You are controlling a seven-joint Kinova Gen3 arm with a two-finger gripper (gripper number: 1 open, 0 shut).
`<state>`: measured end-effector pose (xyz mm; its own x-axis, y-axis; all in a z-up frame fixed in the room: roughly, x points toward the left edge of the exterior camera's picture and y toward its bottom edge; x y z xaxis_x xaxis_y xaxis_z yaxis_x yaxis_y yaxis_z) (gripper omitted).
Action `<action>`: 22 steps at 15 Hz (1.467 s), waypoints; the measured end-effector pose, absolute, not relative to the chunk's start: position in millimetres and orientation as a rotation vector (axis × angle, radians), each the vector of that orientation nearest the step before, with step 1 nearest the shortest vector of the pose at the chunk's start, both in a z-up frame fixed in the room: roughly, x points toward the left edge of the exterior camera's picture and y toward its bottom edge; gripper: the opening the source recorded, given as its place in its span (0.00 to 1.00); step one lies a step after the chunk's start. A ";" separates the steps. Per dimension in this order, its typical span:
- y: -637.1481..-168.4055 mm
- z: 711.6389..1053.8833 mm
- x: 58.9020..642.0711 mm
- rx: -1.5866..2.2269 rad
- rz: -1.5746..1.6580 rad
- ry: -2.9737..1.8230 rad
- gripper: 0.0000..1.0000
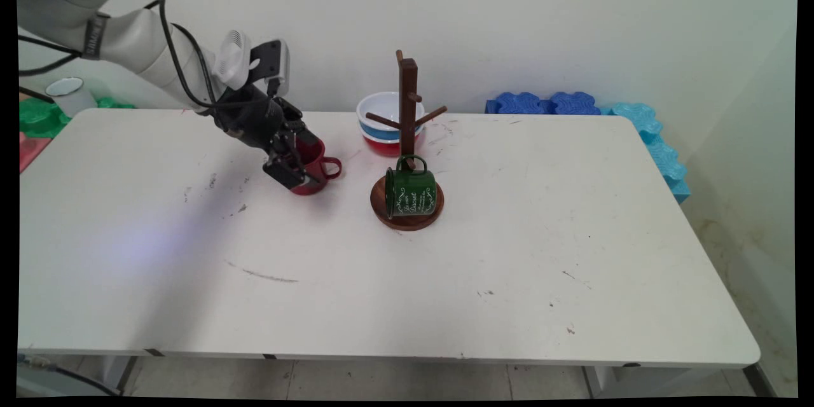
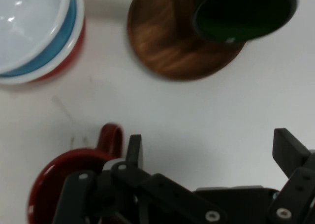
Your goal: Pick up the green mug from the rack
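My gripper (image 1: 297,162) is open and hangs low over a red mug (image 1: 316,166) that stands upright left of the table's middle, handle to the right. In the hand view the gripper (image 2: 210,147) has its jaws spread wide. The left finger (image 2: 133,150) sits at the rim of the red mug (image 2: 74,175) by its handle; whether it reaches inside I cannot tell. Bare table shows between the fingers. To the right stands a wooden mug tree (image 1: 407,102) with a green mug (image 1: 410,193) hanging on a low peg over its round base (image 2: 167,42).
A stack of bowls (image 1: 381,124), white over blue over red, sits behind the mug tree. Blue foam pieces (image 1: 547,103) line the table's back right edge. At the far left a white cup (image 1: 70,94) stands on green foam.
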<state>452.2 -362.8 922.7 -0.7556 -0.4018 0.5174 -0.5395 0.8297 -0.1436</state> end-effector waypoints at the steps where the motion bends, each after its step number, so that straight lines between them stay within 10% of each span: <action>1: -359.4 924.6 449.3 0.718 0.379 -2.508 1.00; 22: -342.6 884.7 408.0 1.141 0.168 -2.008 1.00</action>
<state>408.0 -342.6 884.7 -0.2702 -0.6636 0.6976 -0.7704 0.5836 0.2568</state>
